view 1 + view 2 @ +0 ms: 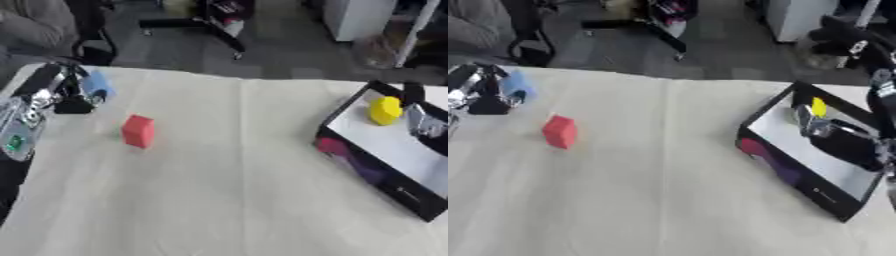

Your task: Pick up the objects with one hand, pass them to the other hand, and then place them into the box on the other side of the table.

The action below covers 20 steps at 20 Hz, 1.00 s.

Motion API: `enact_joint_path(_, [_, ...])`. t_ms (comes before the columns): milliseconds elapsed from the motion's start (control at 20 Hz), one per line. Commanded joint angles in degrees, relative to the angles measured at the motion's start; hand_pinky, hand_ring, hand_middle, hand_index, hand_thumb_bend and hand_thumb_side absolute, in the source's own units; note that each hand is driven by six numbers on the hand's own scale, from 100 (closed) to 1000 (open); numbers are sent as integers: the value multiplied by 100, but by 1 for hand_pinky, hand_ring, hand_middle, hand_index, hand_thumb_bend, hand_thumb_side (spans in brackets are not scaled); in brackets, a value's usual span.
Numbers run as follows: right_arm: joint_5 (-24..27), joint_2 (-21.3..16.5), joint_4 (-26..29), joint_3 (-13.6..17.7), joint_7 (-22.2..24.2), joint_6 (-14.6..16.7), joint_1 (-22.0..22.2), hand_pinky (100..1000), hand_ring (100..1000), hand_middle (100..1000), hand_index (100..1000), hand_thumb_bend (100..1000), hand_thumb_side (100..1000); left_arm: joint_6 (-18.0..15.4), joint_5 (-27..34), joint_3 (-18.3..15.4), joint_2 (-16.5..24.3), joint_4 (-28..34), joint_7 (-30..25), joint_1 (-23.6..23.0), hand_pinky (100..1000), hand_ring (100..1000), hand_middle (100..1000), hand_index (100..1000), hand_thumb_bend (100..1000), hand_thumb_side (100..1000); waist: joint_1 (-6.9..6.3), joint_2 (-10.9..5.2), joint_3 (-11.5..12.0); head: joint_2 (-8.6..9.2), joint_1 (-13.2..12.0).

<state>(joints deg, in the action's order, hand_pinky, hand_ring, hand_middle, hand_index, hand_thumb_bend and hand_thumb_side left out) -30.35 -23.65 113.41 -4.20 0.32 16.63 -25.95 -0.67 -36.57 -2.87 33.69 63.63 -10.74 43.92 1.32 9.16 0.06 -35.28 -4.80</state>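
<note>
Matt cloth table cover (227, 190) (faintly creased)

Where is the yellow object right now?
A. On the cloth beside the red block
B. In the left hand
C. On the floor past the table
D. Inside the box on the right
D: the yellow object lies on the white floor of the box, with the right hand over the box.

A red block (560, 131) is seen standing on the pale worktop (649, 190) at the left of the frame. At the upper left, a light blue object (517, 86) is held against the left robot hand (483, 95). At the right, a black-walled box (798, 150) with a white floor is seen; the right robot hand (833, 135) is held above it, near a yellow object (819, 107).
</note>
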Motion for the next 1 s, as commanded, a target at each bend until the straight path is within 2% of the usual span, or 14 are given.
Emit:
enact_joint_path(50, [-130,-111,118,-104,67,143,-204,792,761,794,952,100,240,14,952,76,222,966,-415,-87,559,453,381,528,100,439,-27,-129,13,-80,119])
enact_joint_path(400, [-335,-47,118,-525,278,566,-597,806,776,807,963,121,225,519,2882,391,-215,2331,-1670,-474,566,455,382,524,100,528,-9,-169,44,-308,373])
enact_joint_path(750, [-511,132,118,-960,642,906,-906,818,788,816,973,176,215,842,3745,750,-705,3063,-2707,-626,576,457,384,524,100,571,16,-187,74,-384,427])
enact_joint_path(800, [-575,158,118,-1006,693,945,-943,821,791,819,975,193,212,858,3841,793,-742,3120,-2820,-635,578,458,385,524,100,574,18,-187,77,-386,428])
enact_joint_path(850, [-659,184,118,-1049,745,982,-984,825,796,822,980,256,212,861,3944,835,-779,3179,-2927,-645,581,460,384,524,100,575,21,-186,78,-386,430])
enact_joint_path(900, [-747,208,118,-1084,786,1010,-1016,828,799,824,983,233,223,861,4026,867,-794,3231,-3017,-650,582,460,386,526,100,578,22,-185,80,-387,433])
enact_joint_path(1000, [-914,250,118,-1149,849,1043,-1072,836,806,830,988,283,242,841,4126,936,-826,3329,-3168,-650,585,462,387,527,100,579,24,-180,88,-386,431])
